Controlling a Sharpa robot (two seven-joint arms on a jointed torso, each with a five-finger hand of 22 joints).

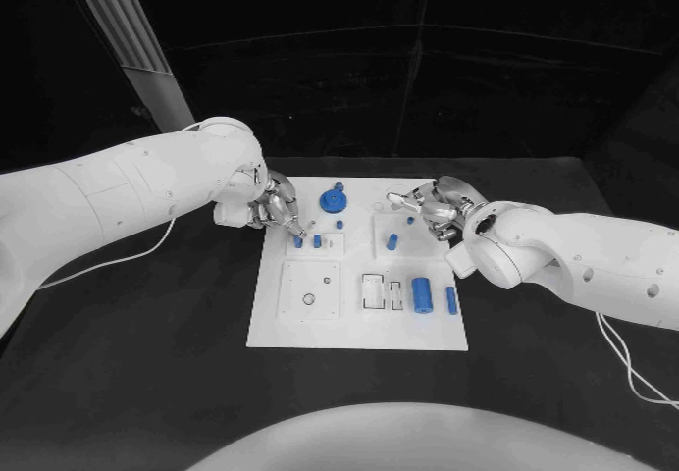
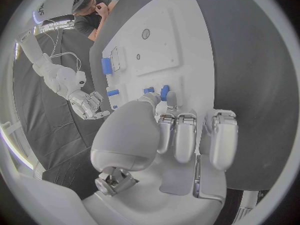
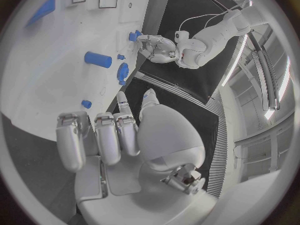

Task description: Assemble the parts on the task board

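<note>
Look at the white board lying in the middle of your black table; both hands are up at its far end.

Your left hand sits over the board's far left corner. From the head camera its fingertips come down right beside two small blue pieces standing in a recessed square plate there. The left wrist camera shows the fingers curled in side by side with the thumb stretched toward those pieces. You cannot tell from either view whether the hand is pinching one of them or only touching.

Your right hand hovers over the far right part of the board. Its fingers are curled loosely and no piece shows between them; in the right wrist view the fingers hang above bare white board with a small blue peg just beside them, apart from the fingertips.

What the board holds: a blue gear at the far edge between the two hands; a short blue cylinder in the square plate on the right; a larger blue cylinder lying near the right side, with a thin blue bar just beside it toward the edge. A pair of white rectangular slots sits in the middle, and a square white plate with a small hole lies on the near left.
</note>
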